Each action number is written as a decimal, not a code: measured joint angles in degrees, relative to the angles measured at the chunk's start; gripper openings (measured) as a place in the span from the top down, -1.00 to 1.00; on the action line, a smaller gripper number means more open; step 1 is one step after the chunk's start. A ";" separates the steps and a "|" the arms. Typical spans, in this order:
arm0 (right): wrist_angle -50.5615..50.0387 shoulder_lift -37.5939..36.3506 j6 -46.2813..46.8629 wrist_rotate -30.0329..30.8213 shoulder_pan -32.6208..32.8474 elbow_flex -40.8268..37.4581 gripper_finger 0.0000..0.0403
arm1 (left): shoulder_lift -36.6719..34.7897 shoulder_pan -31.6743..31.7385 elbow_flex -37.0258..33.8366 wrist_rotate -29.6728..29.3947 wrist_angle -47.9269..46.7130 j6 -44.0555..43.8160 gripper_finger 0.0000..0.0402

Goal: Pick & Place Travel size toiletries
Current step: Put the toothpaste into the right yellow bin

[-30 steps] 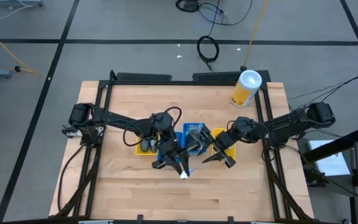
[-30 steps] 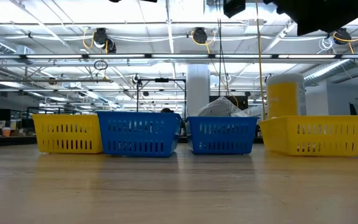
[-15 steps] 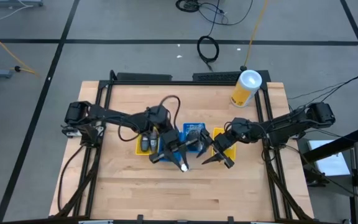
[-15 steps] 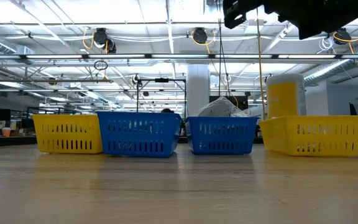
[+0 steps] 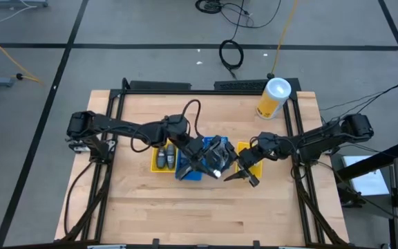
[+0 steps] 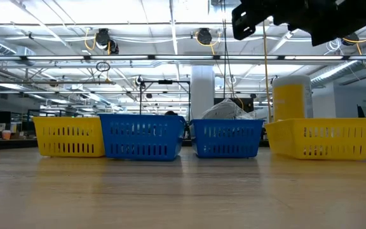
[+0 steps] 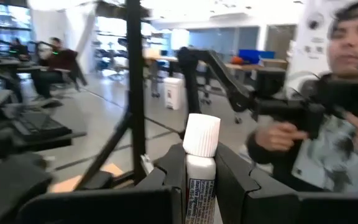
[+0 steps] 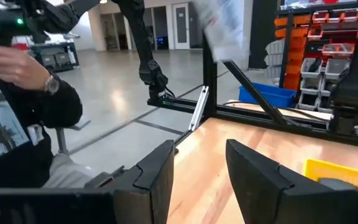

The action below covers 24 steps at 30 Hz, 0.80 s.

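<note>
My left jaws grip a white tube, long axis along the fingers, cap out, probably above the blue bin. My right jaws hang open and empty near the yellow bin.

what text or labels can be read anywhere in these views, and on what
Nothing can be read.
White tube held in the left end effector: fine print on its label, too blurred to read.
Yellow canister: no lettering shows in the high or low view.
Bins: plain, no lettering.
</note>
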 joint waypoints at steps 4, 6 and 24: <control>0.82 -0.43 -1.06 1.76 0.06 -1.23 0.33 | 0.00 -0.03 0.00 -7.38 0.92 -2.51 0.79; 1.23 -0.35 -1.01 1.68 0.13 -2.30 0.33 | 0.01 -0.10 0.00 -11.87 0.66 -3.28 0.79; 5.77 -9.46 -2.53 17.26 0.19 -8.48 0.33 | -0.42 -4.42 -0.02 -43.31 -8.99 0.33 0.79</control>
